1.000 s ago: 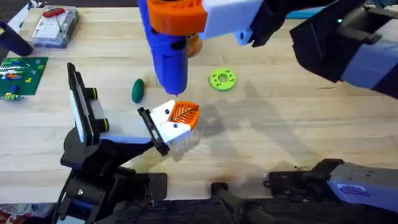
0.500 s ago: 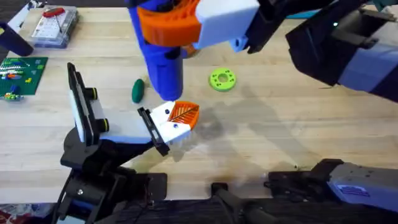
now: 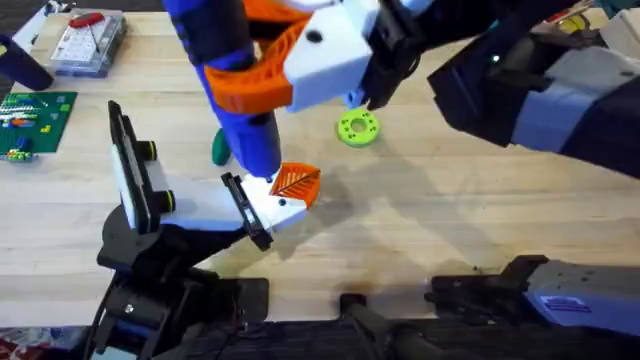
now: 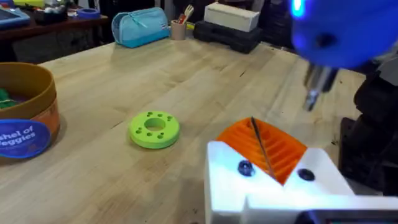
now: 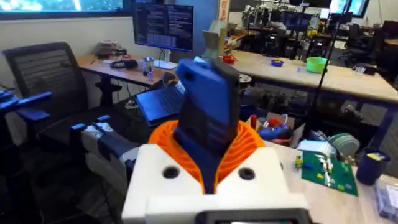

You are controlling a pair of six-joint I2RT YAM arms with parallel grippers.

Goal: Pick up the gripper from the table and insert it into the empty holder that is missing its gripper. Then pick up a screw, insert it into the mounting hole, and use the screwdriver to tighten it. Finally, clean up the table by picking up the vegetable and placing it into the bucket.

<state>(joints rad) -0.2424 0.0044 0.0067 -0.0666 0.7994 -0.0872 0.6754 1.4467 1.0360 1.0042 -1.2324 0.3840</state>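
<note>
Screwdriver (image 3: 252,140) first: thick, blue, rigid, probably top-heavy, tapering to a thin tip. Gripped around the upper barrel by the right end effector (image 3: 262,88), orange pads closed on the barrel's 2 sides. Tilted, tip down, over the gripper (image 3: 283,192). Seen from the left wrist, tip hanging just above the orange ribbed finger, apart from the white block; hard to say whether lined up with either of the 2 dark dots. Likely smooth plastic, so apt to twist in the grasp under torque. Best held mid-barrel, square across, with firm pressure and little side load on the slim tip.

Gripper seated against the black plate at the end of the holder (image 3: 135,185) arm, near the middle of the worktop (image 3: 450,230). Probably a light, stiff part, with the ribbed finger the weaker bit, so better pressed on the white block. No telling whether a screw sits in the hole.

Left end effector: closed.

Farther out: vegetable (image 3: 219,150) just behind the screwdriver, partly hidden, lying on the worktop, not yet in the bucket. Small, smooth, apt to roll; best pinched across its short axis. Green disc (image 3: 358,128) well clear to the right. Bucket (image 4: 28,115) near the disc in the left wrist view, upright, green pieces inside.
</note>
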